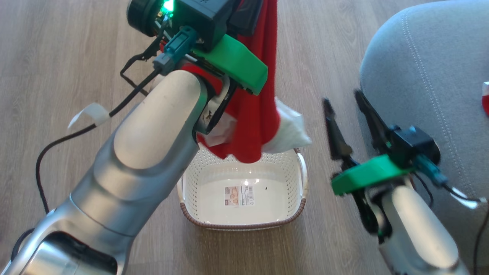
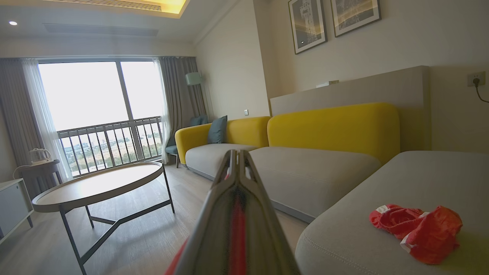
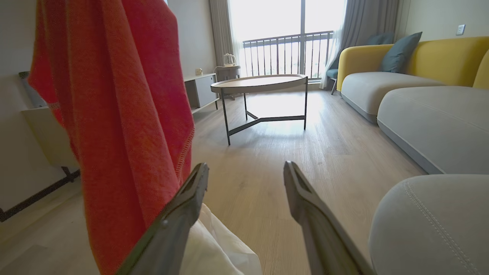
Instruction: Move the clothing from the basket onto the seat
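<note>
our left gripper (image 2: 238,153) is pressed together on the red clothing (image 1: 254,114), which hangs above the basket (image 1: 244,226), clear of its floor. our right gripper (image 1: 341,96) is spread wide, holding nothing, between basket and seat (image 1: 428,68). we see a second red piece (image 2: 418,231) lying on the seat, well apart from both.

Daylight from the blown-out window (image 2: 84,91) floods in softly; wrist views curve at their edges.
</note>
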